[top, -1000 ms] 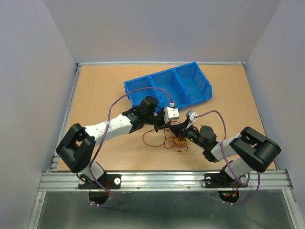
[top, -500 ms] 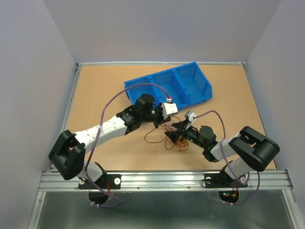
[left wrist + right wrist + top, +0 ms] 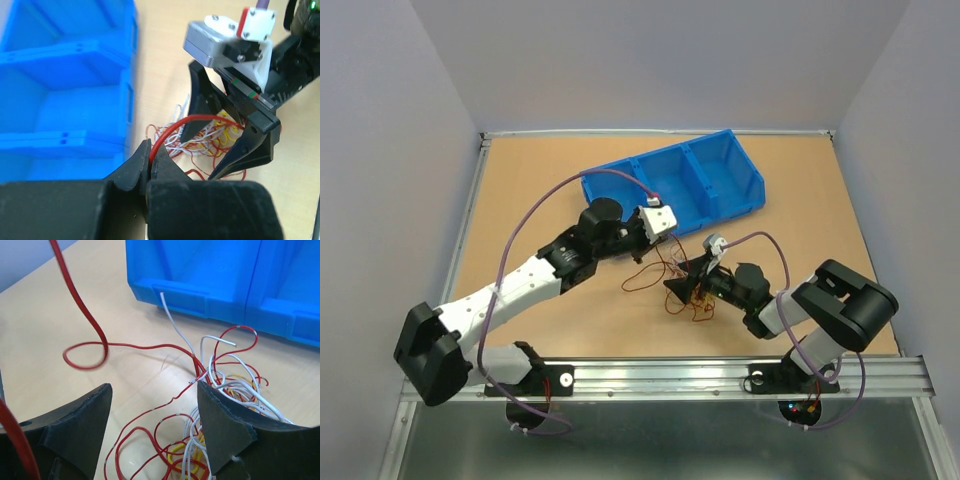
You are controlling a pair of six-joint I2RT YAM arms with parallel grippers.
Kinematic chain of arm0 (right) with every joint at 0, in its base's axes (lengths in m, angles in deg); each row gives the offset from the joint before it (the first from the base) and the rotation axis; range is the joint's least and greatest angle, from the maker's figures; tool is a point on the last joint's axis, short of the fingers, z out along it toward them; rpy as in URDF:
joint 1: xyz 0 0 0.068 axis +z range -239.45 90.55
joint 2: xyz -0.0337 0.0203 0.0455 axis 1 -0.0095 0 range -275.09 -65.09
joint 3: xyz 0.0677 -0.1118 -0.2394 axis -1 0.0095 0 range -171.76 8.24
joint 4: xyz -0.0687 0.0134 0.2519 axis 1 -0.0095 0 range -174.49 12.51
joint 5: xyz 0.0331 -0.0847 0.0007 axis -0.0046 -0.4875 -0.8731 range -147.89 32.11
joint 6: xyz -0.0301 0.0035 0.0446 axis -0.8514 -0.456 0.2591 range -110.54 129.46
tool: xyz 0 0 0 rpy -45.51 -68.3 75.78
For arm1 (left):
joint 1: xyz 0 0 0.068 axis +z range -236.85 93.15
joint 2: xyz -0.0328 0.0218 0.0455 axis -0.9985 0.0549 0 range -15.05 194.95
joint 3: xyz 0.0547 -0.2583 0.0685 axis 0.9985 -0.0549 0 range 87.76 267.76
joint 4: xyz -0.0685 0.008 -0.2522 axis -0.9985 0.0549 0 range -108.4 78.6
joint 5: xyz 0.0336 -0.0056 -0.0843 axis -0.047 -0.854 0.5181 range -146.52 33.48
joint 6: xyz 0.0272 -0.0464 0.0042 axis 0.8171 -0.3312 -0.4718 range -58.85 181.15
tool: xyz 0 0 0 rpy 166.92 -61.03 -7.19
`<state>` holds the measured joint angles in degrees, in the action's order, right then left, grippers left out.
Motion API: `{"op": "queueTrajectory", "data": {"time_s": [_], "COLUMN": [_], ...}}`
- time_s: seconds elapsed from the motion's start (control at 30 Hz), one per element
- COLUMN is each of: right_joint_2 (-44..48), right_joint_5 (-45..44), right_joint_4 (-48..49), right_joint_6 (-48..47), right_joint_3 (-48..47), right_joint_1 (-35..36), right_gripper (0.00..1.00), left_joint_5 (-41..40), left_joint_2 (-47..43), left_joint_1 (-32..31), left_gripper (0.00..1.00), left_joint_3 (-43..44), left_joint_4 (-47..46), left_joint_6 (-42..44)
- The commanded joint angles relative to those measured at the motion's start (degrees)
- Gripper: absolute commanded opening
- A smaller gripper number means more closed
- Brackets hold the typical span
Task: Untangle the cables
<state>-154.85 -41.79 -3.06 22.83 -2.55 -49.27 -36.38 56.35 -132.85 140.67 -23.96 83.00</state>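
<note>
From above, the pale wood-grain counter (image 3: 540, 190) carries a blue bin (image 3: 732, 205) of hard moulded plastic with three compartments, set at a slant near the far edge. The cables (image 3: 698, 305) lie as a small loose tangle of thin curly strands just in front of the bin, between the two arms. The left gripper (image 3: 655, 245) reaches in from the far left side and the right gripper (image 3: 682, 287) sits low over the tangle; at this size the strand colours blur and neither pair of jaws can be read. The left wrist view fills that in: the left gripper (image 3: 149, 150) has its matte black jaws pinched together on a red wire (image 3: 172, 127) that arches up out of the cables (image 3: 210, 140), a nest of white, yellow and red loops on the counter. It also shows the right gripper (image 3: 200, 157) from the front, its wedge-shaped jaws spread wide astride the nest, under a grey and white camera block (image 3: 225, 37). The right wrist view looks out between those parted jaws of the right gripper (image 3: 152, 440). The cables (image 3: 235, 390) lie close by the inner face of one jaw, and nothing is gripped. The red wire (image 3: 80, 310) rises glossy and slack to the upper left beyond a flat loop, and a stiff white end points at the bin's smooth wall (image 3: 200, 270).
</note>
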Motion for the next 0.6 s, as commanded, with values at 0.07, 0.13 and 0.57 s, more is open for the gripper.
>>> {"op": "queueTrajectory", "data": {"time_s": [0.07, 0.13, 0.57], "right_joint_2": [-0.95, -0.77, 1.5], "right_joint_5": [-0.62, -1.07, -7.12], "right_joint_4": [16.71, 16.71, 15.48], "right_joint_6": [-0.36, -0.71, -1.5], "right_joint_3": [-1.78, -1.52, 0.5], "right_joint_1": [0.25, 0.25, 0.25], "right_gripper": [0.74, 0.73, 0.69], "left_joint_5": [-9.24, -10.91, -19.16], "left_joint_2": [-10.92, -13.55, -28.41], "left_joint_1": [3.63, 6.35, 23.85], "left_gripper": [0.0, 0.0, 0.0], "left_joint_3": [-2.63, -3.33, -8.6], "left_joint_4": [-8.23, -9.73, -18.07], "left_joint_6": [-6.72, -8.74, -20.35]}}
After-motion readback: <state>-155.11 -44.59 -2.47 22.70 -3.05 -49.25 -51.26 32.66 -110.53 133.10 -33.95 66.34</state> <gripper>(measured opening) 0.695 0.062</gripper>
